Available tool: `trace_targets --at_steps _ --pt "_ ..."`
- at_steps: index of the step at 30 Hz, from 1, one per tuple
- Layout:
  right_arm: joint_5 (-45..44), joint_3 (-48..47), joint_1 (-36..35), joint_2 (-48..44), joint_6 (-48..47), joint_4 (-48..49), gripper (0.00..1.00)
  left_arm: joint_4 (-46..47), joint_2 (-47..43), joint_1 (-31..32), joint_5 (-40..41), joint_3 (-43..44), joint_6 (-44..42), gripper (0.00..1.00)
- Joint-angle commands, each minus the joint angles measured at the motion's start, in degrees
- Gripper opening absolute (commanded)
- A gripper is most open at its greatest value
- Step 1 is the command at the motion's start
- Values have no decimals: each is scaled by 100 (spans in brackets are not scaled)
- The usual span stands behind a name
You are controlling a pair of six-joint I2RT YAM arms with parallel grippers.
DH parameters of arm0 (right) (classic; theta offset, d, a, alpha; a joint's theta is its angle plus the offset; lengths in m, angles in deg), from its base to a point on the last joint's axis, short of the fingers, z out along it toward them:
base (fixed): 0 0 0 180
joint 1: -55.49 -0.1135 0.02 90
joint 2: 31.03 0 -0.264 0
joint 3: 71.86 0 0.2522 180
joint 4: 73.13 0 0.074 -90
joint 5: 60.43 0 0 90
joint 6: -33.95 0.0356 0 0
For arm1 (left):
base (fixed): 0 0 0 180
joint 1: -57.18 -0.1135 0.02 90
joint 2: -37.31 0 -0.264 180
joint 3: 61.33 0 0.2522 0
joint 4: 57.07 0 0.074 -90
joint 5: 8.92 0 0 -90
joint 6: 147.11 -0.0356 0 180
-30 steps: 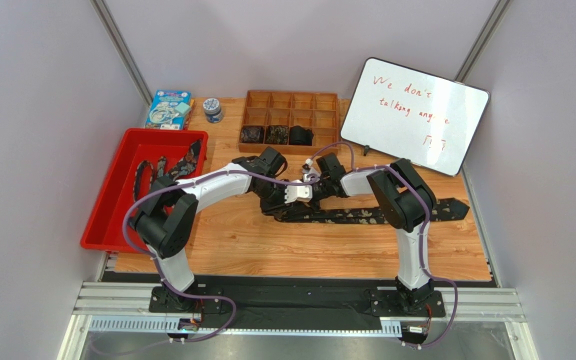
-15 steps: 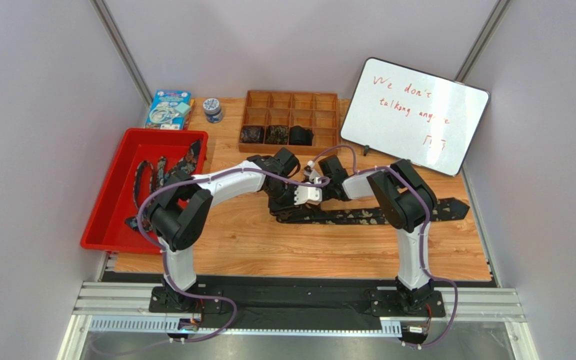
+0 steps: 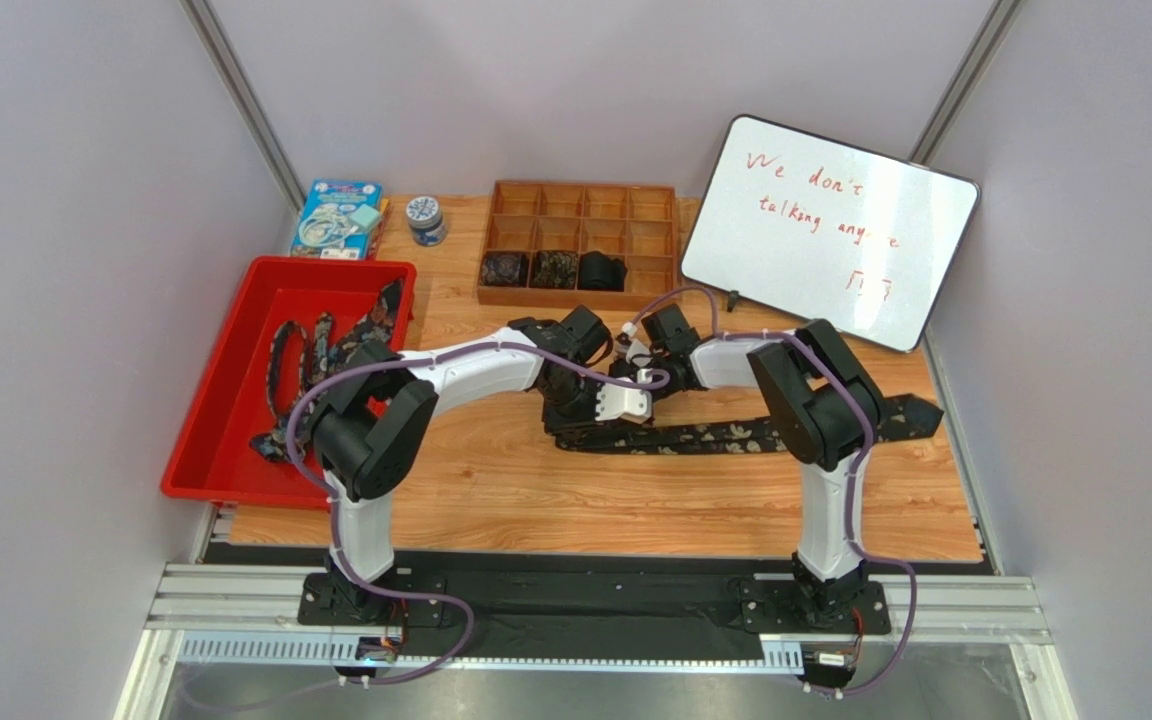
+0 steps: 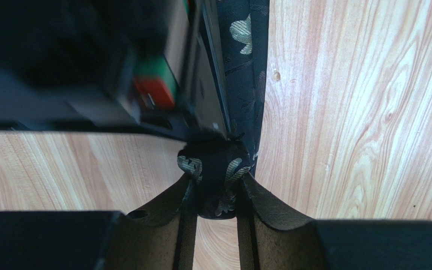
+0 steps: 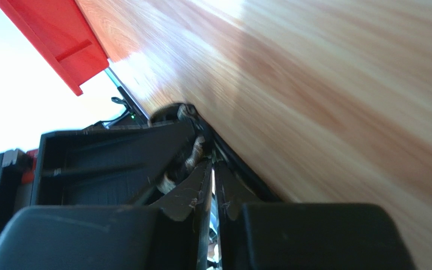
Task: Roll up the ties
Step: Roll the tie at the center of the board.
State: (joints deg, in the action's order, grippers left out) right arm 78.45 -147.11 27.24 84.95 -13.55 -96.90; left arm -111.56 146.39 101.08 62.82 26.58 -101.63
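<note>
A dark speckled tie (image 3: 755, 435) lies flat across the wooden table, running right from both grippers. My left gripper (image 3: 600, 408) is shut on the tie's rolled left end; in the left wrist view its fingers (image 4: 217, 181) clamp the small coil (image 4: 215, 166) and the flat tie (image 4: 247, 67) runs away above. My right gripper (image 3: 639, 369) meets it from behind. In the right wrist view its jaws (image 5: 212, 164) are shut to a thin slit, with speckled tie fabric (image 5: 192, 153) against the left finger. More ties (image 3: 319, 353) lie in the red tray (image 3: 237, 393).
A wooden compartment box (image 3: 582, 200) at the back holds three rolled coils (image 3: 552, 270) in its front row. A whiteboard (image 3: 830, 225) leans at the back right. A blue box (image 3: 337, 218) and a small jar (image 3: 425, 219) stand at the back left. The red tray's corner shows in the right wrist view (image 5: 55, 39).
Both grippers have hardly moved along the tie, staying together at its left end. The flat part of the tie has got shorter on the left.
</note>
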Motion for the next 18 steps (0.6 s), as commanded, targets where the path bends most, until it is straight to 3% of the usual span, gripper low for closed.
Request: trace_targets --at_steps 1,5,10,18 --pt "130 -188 398 -418 -619 -986 15 -198 333 13 367 -243 -146 30" --pt "209 5 557 -743 -787 -1136 23 -225 386 22 385 -191 -137 30" --pt "350 208 408 -885 -375 -618 40 -242 386 22 350 -182 -172 32" --pt "140 147 109 -691 -128 -116 40 -295 430 40 349 -146 -216 33"
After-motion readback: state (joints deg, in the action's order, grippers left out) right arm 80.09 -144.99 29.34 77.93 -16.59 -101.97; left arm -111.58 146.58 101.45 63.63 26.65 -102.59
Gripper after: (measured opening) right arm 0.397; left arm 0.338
